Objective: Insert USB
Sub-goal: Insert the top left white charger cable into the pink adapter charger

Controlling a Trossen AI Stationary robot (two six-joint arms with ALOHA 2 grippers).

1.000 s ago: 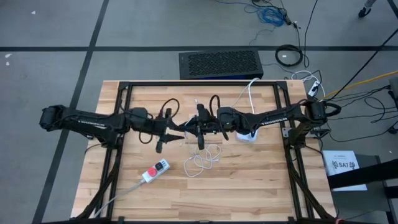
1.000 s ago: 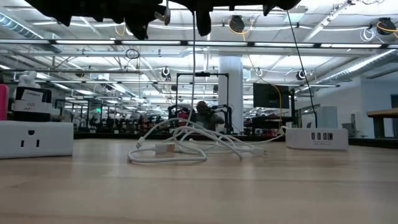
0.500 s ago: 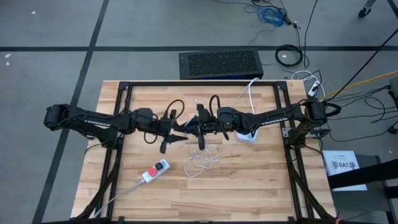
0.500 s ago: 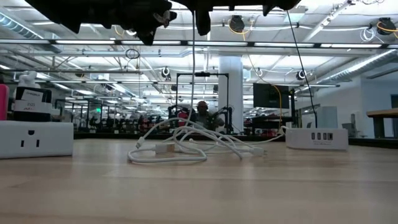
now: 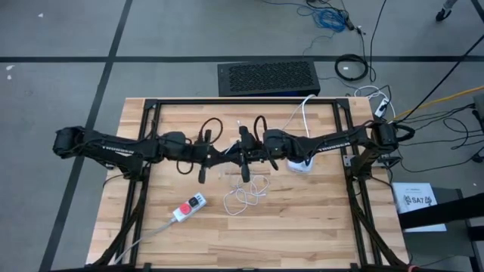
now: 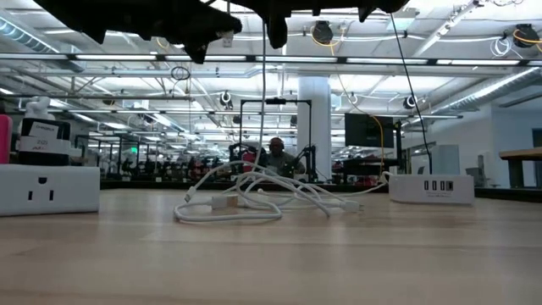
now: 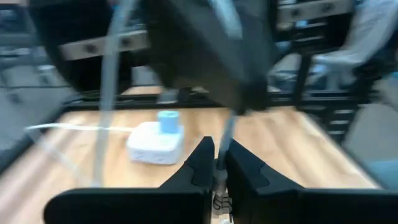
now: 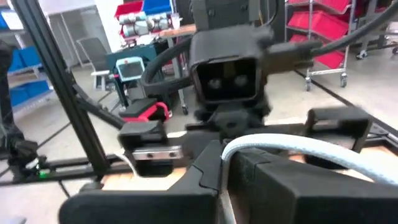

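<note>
1. One big wooden table point(image 5: 318, 227) is sitting under two dark arms, and the arms are reaching in from both sides to meet above its middle.
2. The left arm point(image 5: 113, 149) is coming in from the left side, and the right arm point(image 5: 333, 141) is coming in from the right side.
3. A white power strip point(image 5: 189, 208) with a red end is lying near the front of the table, on the left arm's side.
4. A white charger block point(image 5: 302, 165) with a row of plug holes is sitting under the right arm.
5. The white cable point(image 5: 246, 196) is lying in a loose, loopy pile in the middle of the table, and one strand is going straight up from the pile to the grippers.
6. The right gripper point(image 8: 224, 158) is squeezing its fingers together on the cable, up above the pile.
7. The left gripper point(image 7: 219, 163) is right beside it, and its fingers are pinching the thin cable too.
</note>
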